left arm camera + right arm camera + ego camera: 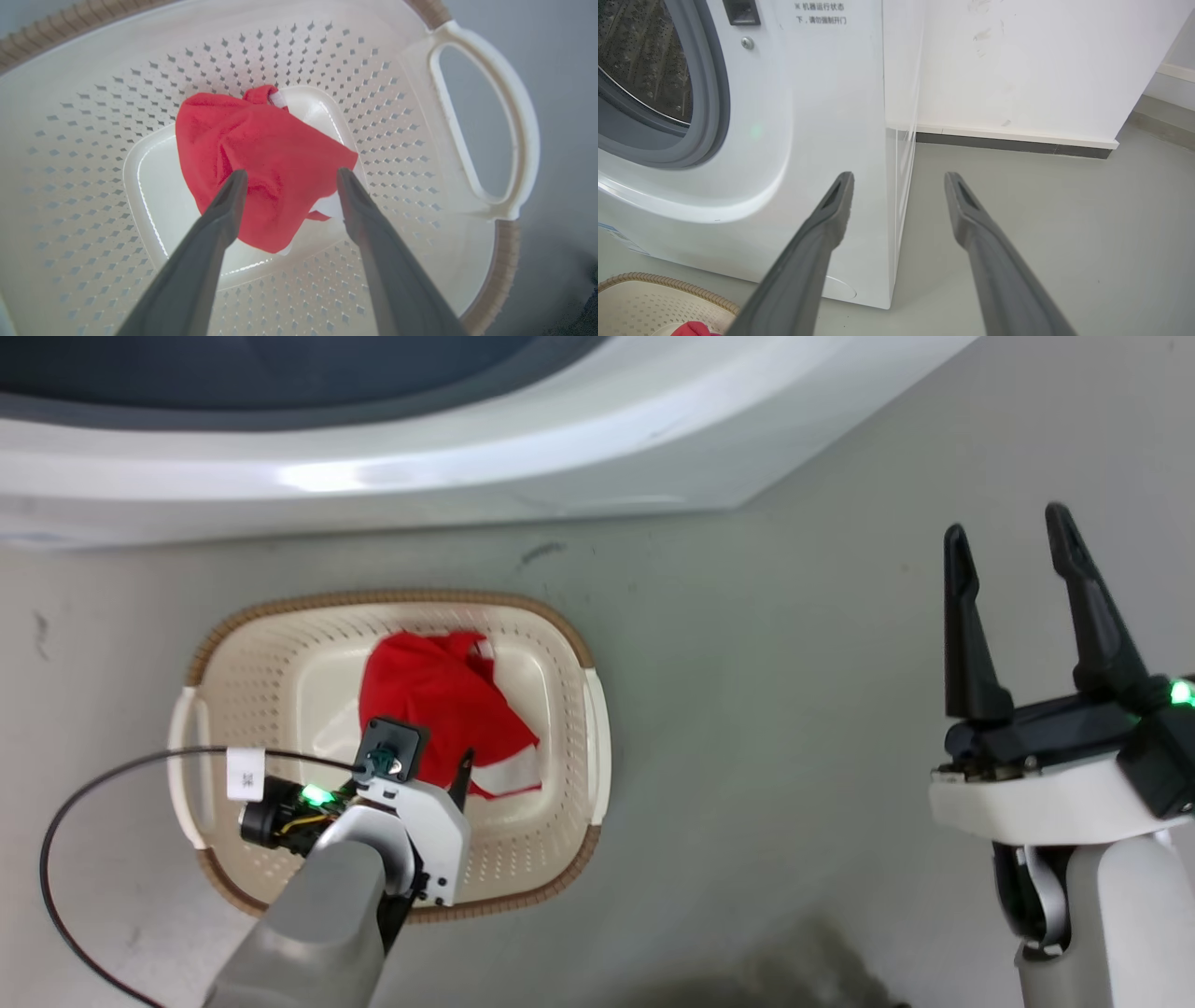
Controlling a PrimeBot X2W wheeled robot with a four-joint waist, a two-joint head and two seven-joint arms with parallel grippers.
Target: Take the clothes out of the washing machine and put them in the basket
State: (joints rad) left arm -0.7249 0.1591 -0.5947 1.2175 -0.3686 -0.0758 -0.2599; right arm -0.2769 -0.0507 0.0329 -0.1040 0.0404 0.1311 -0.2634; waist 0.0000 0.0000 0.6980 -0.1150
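Left tool (290, 175), spread wide and empty, hangs over the red clothes (261, 154) lying just below its tips in the basket (93, 116); right tool (1005, 523), also wide, holds nothing. Should fabric catch a tip on withdrawal, it could drag out.

I saw a smooth, pale grey floor (794, 709), matte, with a few dark scuffs (540, 553) and a dim shadow patch (803, 961) at the near edge of the head view. In the right wrist view a plain white wall (1041, 60) rose behind it, faintly smudged (983, 32) high up. It ended in a white skirting (1017, 136) over a dark strip (1017, 146). The light was soft and even.
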